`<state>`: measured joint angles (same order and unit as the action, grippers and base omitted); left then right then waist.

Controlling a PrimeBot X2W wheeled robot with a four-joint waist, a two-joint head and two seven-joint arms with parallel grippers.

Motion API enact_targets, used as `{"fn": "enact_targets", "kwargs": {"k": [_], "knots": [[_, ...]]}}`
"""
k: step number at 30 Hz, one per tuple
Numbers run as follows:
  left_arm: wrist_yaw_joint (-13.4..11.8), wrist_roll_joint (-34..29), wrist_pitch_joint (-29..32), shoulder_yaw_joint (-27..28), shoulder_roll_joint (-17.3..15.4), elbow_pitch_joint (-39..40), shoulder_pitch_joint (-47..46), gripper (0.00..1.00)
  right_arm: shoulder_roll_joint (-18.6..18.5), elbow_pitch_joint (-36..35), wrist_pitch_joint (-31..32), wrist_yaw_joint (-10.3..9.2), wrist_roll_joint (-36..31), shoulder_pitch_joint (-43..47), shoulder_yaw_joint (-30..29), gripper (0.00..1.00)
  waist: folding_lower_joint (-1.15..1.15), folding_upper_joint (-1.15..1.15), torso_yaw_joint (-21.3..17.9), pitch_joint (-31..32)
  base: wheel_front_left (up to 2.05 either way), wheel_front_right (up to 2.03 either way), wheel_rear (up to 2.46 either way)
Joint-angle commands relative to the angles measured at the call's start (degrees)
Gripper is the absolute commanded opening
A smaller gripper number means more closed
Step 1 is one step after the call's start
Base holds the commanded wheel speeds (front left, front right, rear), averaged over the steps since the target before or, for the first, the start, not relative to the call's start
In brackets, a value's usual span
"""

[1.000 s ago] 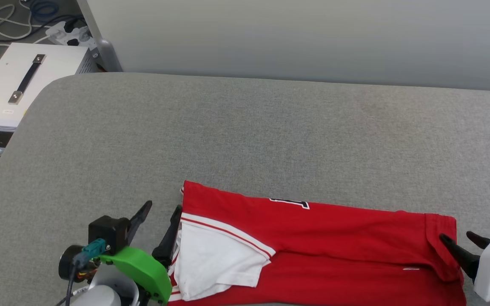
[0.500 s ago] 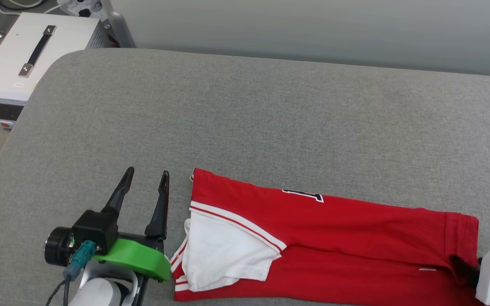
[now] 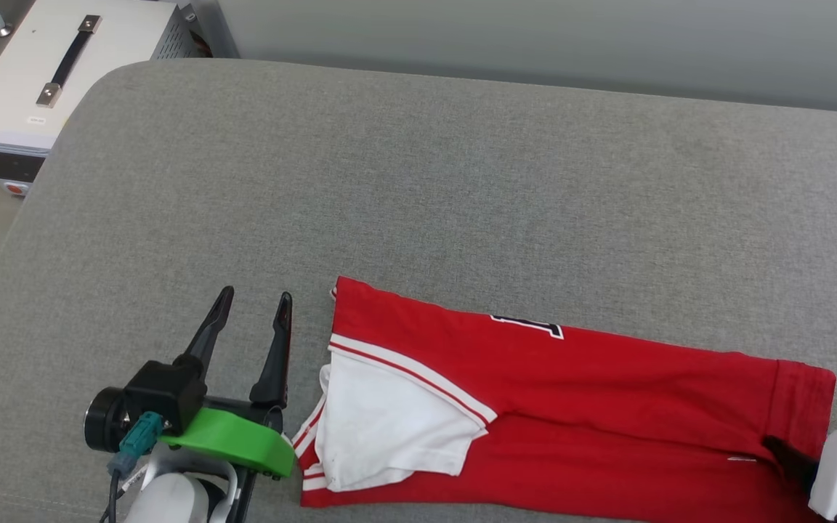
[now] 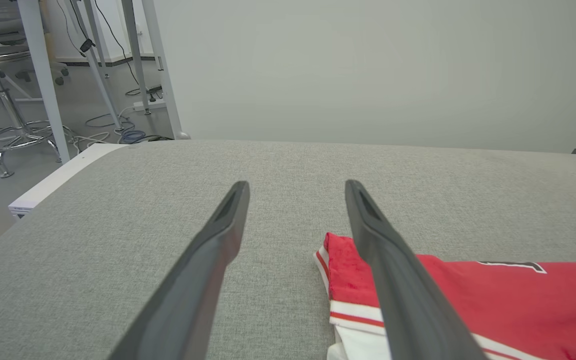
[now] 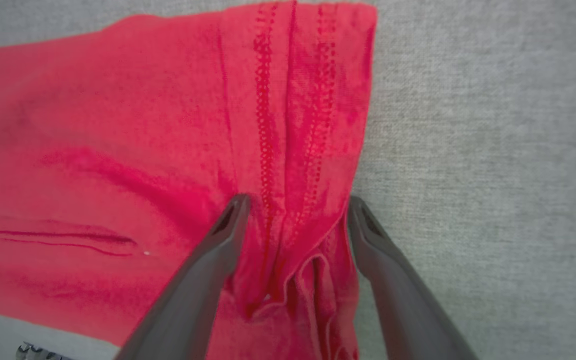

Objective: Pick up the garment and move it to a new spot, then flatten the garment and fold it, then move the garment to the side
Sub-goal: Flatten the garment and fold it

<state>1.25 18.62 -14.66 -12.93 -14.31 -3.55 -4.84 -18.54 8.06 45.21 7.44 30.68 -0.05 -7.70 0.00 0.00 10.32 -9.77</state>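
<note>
Soft, limp jersey (image 3: 607, 392), likely light; pinch hem corners. Lower left, left end effector (image 3: 256, 293) spread, empty; right end effector (image 5: 298, 198) spread astride hem.

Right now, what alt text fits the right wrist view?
The right gripper, jaws open, straddles the stitched hem of the red garment, where the cloth bunches slightly. The garment lies on a grey fabric surface.

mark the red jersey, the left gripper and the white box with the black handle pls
red jersey T-shirt with white sleeve (image 3: 607, 378): head view, on the red body panel.
left gripper (image 3: 256, 294): head view, midway between its two spread dark fingertips.
white metal box with black handle (image 3: 4, 109): head view, on its bare white top.
</note>
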Motion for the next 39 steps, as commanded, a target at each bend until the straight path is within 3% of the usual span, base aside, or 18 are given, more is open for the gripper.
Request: {"fn": "enact_targets", "kwargs": {"k": [1,10,11,12,13,19,32,39], "knots": [[0.8,-0.9,-0.3,0.7,0.8,-0.5,0.1,1.0,2.4,0.9,1.1,0.05,1.2,1.0,2.4,1.0,0.0,0.0,0.0,-0.2,0.0,0.0,0.0],[3.9,-4.0,-0.3,3.3,4.0,-2.9,0.1,1.0,3.6,1.3,0.3,0.05,3.6,0.6,5.7,0.97,0.0,0.0,-0.1,0.2,0.0,0.0,0.0],[4.1,-4.2,-0.3,3.5,4.2,-3.0,0.1,1.0,3.5,1.4,0.1,0.05,3.5,0.6,5.8,0.72,0.0,0.0,-0.1,0.3,0.0,0.0,0.0],[4.3,-4.4,-0.3,3.8,4.4,-3.2,0.1,1.0,3.4,1.7,-0.2,0.05,3.5,0.6,6.0,0.24,0.0,0.0,-0.1,0.3,0.0,0.0,0.0],[4.5,-4.6,-0.3,4.0,4.6,-3.3,0.1,1.0,3.1,1.7,-0.6,0.05,3.4,0.6,6.3,0.0,0.0,0.0,-0.1,0.4,0.0,0.0,0.0],[5.5,-5.7,-0.3,5.8,5.5,-3.9,0.3,1.0,0.9,3.1,-5.5,0.05,3.0,-0.2,6.2,0.0,0.0,0.0,-0.4,1.0,0.0,0.0,0.0],[6.1,-6.6,-0.3,7.3,6.1,-4.1,1.7,1.0,-5.8,9.1,-13.0,0.05,-2.6,-3.2,-0.1,0.0,0.0,0.0,-1.1,3.9,0.0,0.0,0.0],[6.2,-6.5,-0.3,7.4,6.1,-4.5,3.0,1.0,-5.6,10.0,-13.8,0.05,-2.3,-3.0,0.1,0.0,0.0,0.0,-1.4,6.3,0.0,0.0,0.0]]}}
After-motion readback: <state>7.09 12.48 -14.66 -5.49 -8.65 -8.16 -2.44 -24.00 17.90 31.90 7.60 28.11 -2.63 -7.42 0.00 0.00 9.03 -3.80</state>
